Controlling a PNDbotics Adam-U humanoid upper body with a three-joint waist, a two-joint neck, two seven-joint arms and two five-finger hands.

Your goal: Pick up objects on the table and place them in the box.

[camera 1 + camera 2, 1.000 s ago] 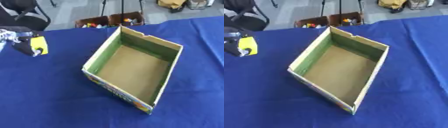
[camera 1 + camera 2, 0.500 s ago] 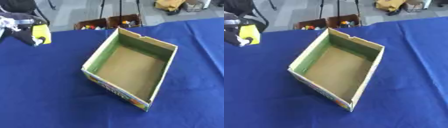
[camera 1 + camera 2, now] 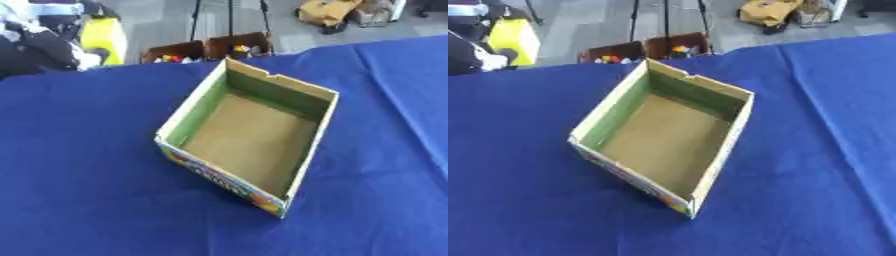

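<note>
- Since a second ago, my left hand point(image 3: 54, 44) has risen with the yellow object point(image 3: 103, 36): earlier it sat low over the blue tablecloth at the left edge, and now it is up in the top left corner, with the floor beyond the table as its background.
- Between those frames the whole picture has also shifted, so I put the box's apparent drift down to head tilt; the box lies in the same pose on the cloth.
- Left eye view: I see my left hand as a dark, blurred mass with pale parts, its fingers curled around the yellow object, which stands upright just right of the hand and clear of the table.
- Left eye view: the cardboard box point(image 3: 319, 128) sits open near the middle of the blue tablecloth point(image 3: 79, 175), turned at an angle, green on its inner walls and brown on its floor, with a colourful print along its near outer side. I can see nothing inside it.
- Left eye view: the held object is well apart from the box, up and to the left of it.
- Right eye view: the same grip shows at the top left edge, partly cut off.
- Right eye view: behind the table's far edge stand two small brown crates point(image 3: 642, 49) with small coloured things in them, on a grey floor.
- My right hand shows in neither view.
</note>
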